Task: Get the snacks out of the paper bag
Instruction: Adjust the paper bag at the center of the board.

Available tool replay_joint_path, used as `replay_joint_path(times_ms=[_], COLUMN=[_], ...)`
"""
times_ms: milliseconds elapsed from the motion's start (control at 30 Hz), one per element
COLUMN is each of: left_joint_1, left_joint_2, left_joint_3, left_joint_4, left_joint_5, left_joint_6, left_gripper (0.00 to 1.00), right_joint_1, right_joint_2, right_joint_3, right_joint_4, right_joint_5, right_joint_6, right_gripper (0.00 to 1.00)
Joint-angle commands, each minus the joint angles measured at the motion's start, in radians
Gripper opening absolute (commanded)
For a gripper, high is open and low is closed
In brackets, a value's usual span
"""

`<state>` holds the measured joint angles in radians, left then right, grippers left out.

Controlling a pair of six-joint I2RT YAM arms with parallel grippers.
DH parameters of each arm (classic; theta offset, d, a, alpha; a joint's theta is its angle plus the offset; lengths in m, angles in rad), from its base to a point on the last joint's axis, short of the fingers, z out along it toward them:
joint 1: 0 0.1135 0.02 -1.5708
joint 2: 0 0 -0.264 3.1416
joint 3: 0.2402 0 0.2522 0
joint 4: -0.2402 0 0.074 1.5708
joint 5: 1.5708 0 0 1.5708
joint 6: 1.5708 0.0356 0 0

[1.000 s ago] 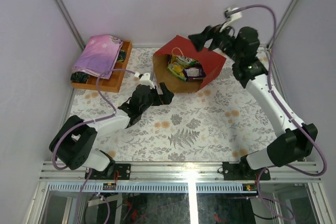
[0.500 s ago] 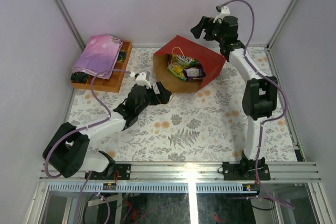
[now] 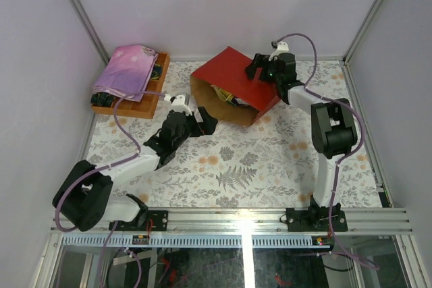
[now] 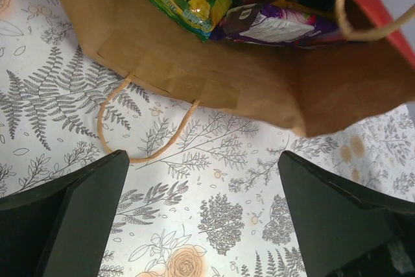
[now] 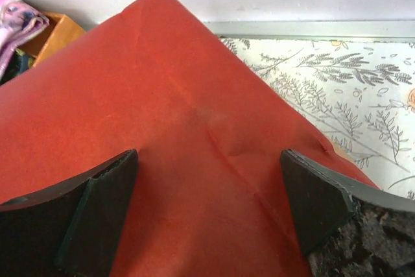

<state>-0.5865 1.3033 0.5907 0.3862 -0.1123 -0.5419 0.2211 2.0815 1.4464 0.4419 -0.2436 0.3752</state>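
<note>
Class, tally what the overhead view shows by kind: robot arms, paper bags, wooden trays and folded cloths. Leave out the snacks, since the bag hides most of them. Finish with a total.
Robot arms: 2
Paper bag: 1
Wooden tray: 1
Folded cloth: 1
Total: 5

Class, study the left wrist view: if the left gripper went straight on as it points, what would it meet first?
Likely the twisted handle lying on the table, then the paper bag's brown lower lip behind it. The left gripper's height is unclear.
</note>
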Motion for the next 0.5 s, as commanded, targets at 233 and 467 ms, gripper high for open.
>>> replay_joint_path(times_ms=[233, 467], left_joint_1=[0.009, 0.015], left_joint_2=[0.061, 0.100], left_joint_3=[-0.005, 0.003], left_joint_4=[0.026, 0.041], left_joint_5=[-0.018, 0.014], left_joint_6=[-0.045, -0.065], left_gripper=[1.00, 1.00], right_joint_1=[0.171, 0.223], right_joint_2=[-0.117, -0.209], right_joint_3=[-0.096, -0.097], right_joint_4=[-0.118, -0.168], right_joint_5=[0.280, 0.436], right_joint_6=[-0.268, -0.468], right_gripper=[1.00, 1.00])
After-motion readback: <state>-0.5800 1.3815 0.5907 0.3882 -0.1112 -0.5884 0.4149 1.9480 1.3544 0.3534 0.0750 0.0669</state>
